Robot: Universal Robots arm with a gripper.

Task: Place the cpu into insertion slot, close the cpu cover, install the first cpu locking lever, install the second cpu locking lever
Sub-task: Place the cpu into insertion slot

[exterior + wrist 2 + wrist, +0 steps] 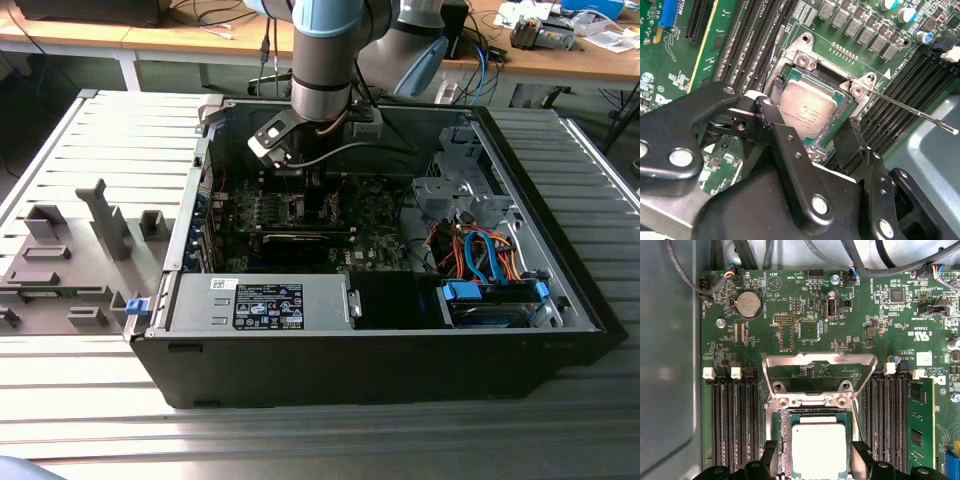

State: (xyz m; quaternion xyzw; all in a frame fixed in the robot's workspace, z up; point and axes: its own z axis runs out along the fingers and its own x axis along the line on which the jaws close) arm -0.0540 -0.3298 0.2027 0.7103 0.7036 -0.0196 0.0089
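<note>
Claw (815,449) hangs spread apart, flanking the chip (818,452) I see seated in its socket (786,427). Cover (820,359) stands flipped open. Arm (320,70) sits upper centre of the exterior view.

Slatted grey table (300,440), wooden desks (180,40) behind

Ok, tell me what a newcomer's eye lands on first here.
In the first wrist view, the silver chip sits in its socket, with the metal cover frame standing open beside it. In the second wrist view, the black gripper straddles the chip, open. In the exterior view, the arm reaches into an open computer case.
</note>
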